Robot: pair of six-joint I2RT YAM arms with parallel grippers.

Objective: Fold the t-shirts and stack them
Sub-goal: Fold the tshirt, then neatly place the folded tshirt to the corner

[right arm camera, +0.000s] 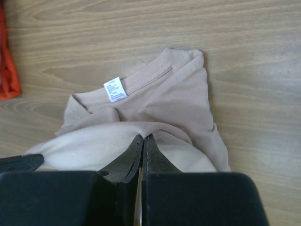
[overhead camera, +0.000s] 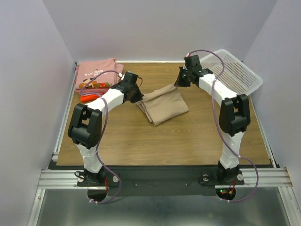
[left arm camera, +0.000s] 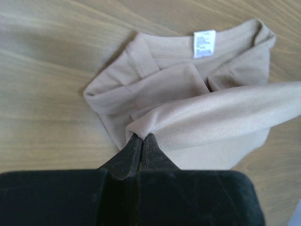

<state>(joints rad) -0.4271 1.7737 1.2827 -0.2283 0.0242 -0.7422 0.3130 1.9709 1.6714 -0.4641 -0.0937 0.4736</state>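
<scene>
The middle t-shirt [overhead camera: 164, 106] lies at the centre of the counter [overhead camera: 178, 141]. My left gripper [overhead camera: 138, 95] pinches its left edge and my right gripper [overhead camera: 178, 84] its far right corner. A pile of t-shirts [overhead camera: 96, 70] sits at the far left corner. The basket [overhead camera: 240, 73] stands far right.

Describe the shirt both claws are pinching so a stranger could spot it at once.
At the middle of the wooden table, between the two arms, lies the tan t-shirt, pinched by the left claw and right claw. Unlike the pink shirts at the far left corner, it is plain, with a white neck label.
</scene>
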